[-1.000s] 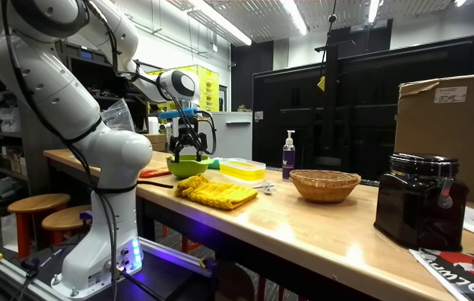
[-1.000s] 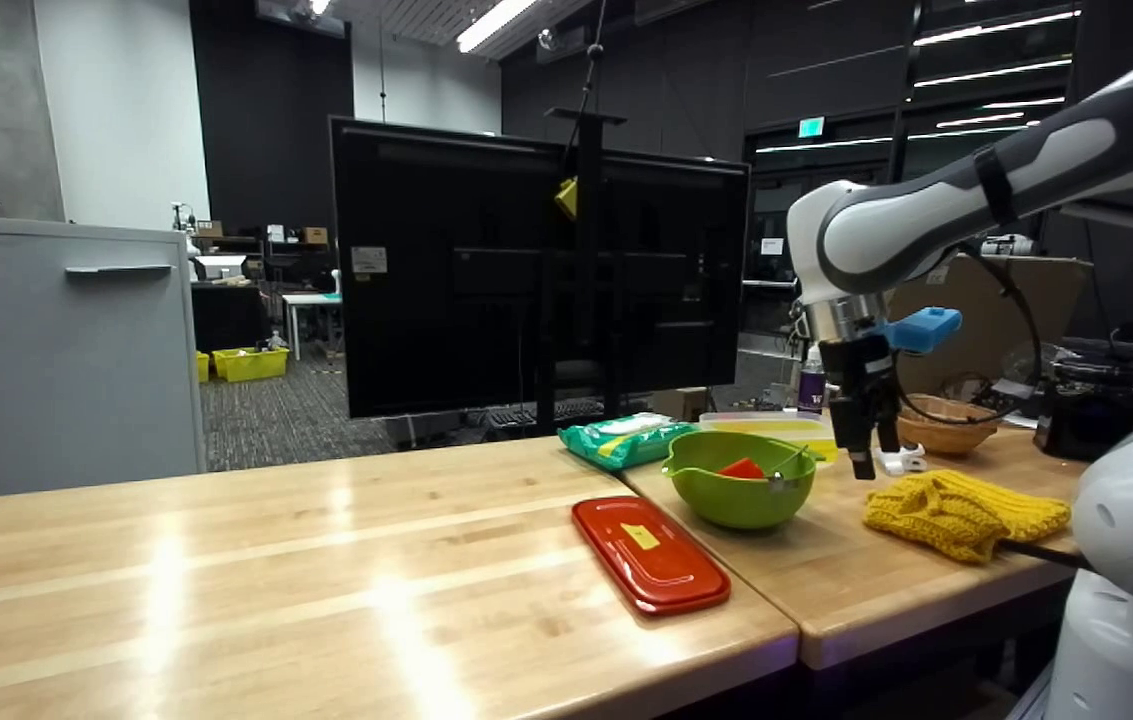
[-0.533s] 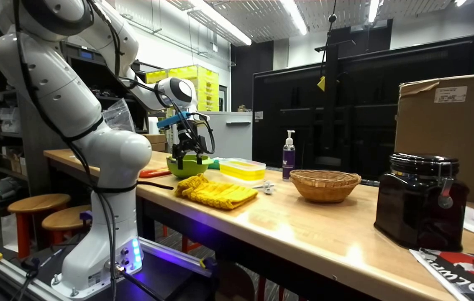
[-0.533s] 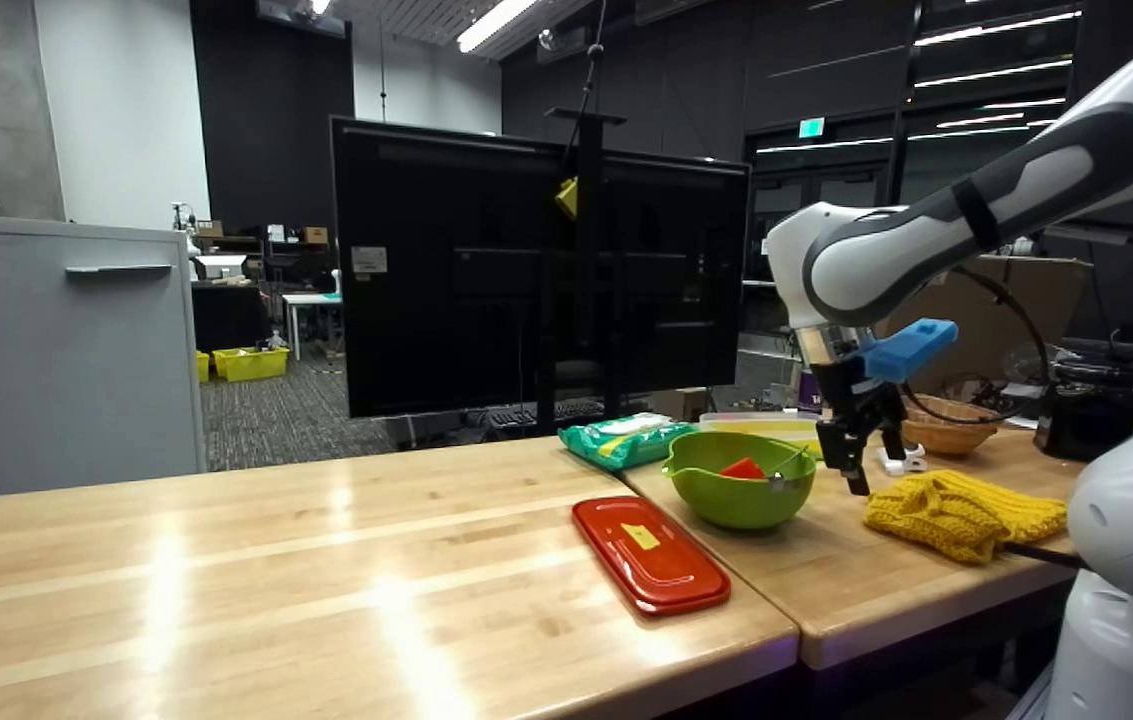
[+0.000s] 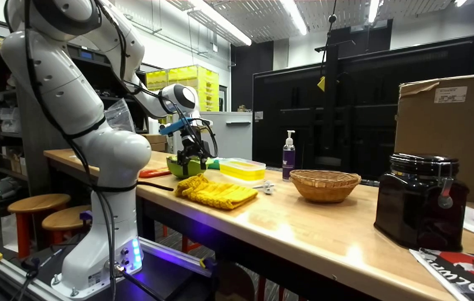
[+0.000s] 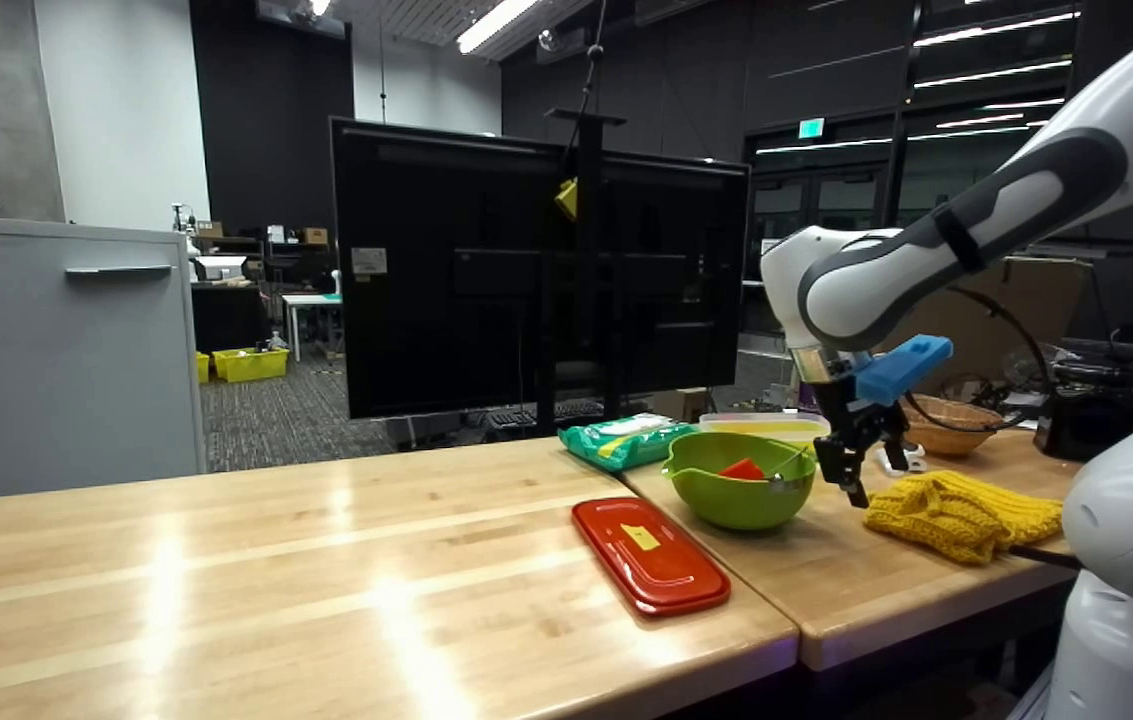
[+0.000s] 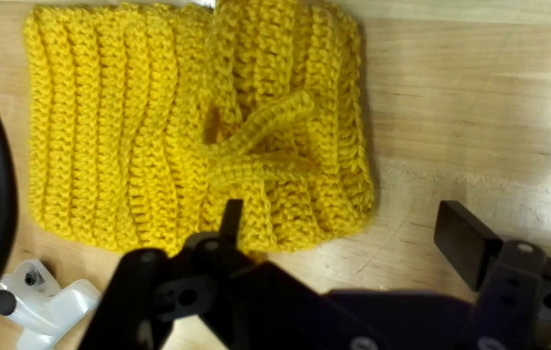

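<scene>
Positioning near the yellow knit (image 6: 961, 515) seems the step in hand; the next move probably calls for lowering the fingers (image 7: 462, 243), set wide and empty. Left to right in an exterior view: one green packet (image 6: 626, 442) behind-left of the single green bowl (image 6: 731, 505), one red lid (image 6: 666, 572) front-left of it, fingers just right, then one yellow knit and one basket (image 6: 948, 441) farther right.

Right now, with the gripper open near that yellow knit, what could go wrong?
The open gripper could catch only an edge: in the wrist view one finger overlaps the yellow knit, while the other finger shows against the tabletop. It might also snag the raised strips. Swinging sideways, it might knock the green bowl, which looks near in both exterior views.
</scene>
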Available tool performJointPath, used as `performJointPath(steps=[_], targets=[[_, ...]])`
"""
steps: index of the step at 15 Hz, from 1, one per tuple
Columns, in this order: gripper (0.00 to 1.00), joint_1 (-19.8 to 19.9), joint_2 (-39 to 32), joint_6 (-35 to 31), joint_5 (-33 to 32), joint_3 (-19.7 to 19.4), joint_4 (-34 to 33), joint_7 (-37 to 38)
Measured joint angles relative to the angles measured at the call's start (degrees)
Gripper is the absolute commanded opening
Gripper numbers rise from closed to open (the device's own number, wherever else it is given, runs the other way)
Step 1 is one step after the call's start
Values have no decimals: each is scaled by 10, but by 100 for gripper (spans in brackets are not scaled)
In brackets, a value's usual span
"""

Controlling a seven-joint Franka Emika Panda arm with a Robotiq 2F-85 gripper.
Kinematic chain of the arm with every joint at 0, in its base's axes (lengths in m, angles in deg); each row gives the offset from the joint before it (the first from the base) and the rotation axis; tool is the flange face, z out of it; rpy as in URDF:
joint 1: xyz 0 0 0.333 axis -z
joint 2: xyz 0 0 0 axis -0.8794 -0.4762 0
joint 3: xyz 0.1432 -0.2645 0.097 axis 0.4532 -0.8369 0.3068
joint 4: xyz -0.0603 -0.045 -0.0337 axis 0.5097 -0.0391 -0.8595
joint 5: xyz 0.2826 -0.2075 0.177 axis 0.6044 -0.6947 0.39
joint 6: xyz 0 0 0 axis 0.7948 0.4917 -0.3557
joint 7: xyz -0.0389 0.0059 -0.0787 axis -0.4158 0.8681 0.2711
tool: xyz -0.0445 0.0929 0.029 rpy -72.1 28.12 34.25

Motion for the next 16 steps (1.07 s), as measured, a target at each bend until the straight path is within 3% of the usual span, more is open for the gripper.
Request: performJointPath(steps=[16], targets=[[100, 4, -37, -26, 1, 0, 13, 44]])
